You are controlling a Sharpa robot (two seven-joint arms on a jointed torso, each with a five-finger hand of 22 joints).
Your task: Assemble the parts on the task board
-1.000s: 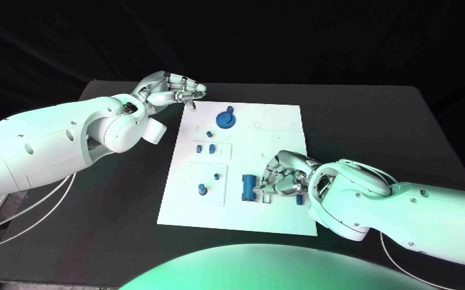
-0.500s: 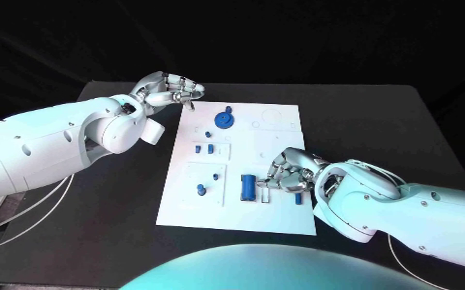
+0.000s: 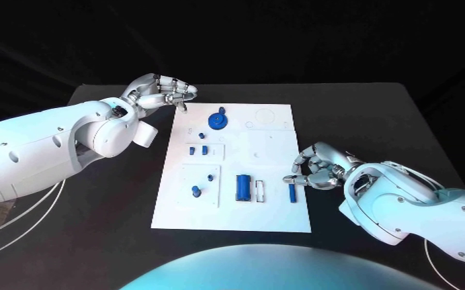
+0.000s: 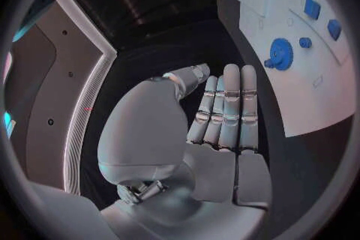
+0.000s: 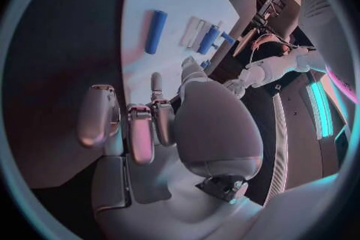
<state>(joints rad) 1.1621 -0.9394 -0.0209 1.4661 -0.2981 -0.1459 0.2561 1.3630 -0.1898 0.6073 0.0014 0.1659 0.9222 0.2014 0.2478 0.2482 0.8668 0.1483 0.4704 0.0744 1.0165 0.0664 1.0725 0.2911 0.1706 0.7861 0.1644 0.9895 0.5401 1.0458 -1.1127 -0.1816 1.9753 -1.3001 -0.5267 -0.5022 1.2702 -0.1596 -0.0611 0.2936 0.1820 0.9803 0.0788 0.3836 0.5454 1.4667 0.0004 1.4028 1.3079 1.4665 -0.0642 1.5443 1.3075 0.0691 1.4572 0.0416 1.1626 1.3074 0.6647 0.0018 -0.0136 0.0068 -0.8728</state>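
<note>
Lying loose on the white task board (image 3: 276, 209) at lower centre of the head view, the slim blue peg (image 3: 293, 192) looks light, rigid and smooth, best pinched mid-length. The right hand (image 3: 318, 168) hovers just beside it with fingers curled and holding nothing; the left hand (image 3: 160, 92), upper left over the tabletop (image 3: 359, 112), is curled and empty too.

white task board (image 3: 273, 209), blue parts (image 3: 244, 187); black table (image 3: 368, 122); silver left hand (image 3: 160, 91), silver right hand (image 3: 318, 167)

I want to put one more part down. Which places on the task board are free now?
Free: the task board's right half between the blue gear and the slim blue bar, and its near strip. Crowded: the left column of small blue pieces.
</note>
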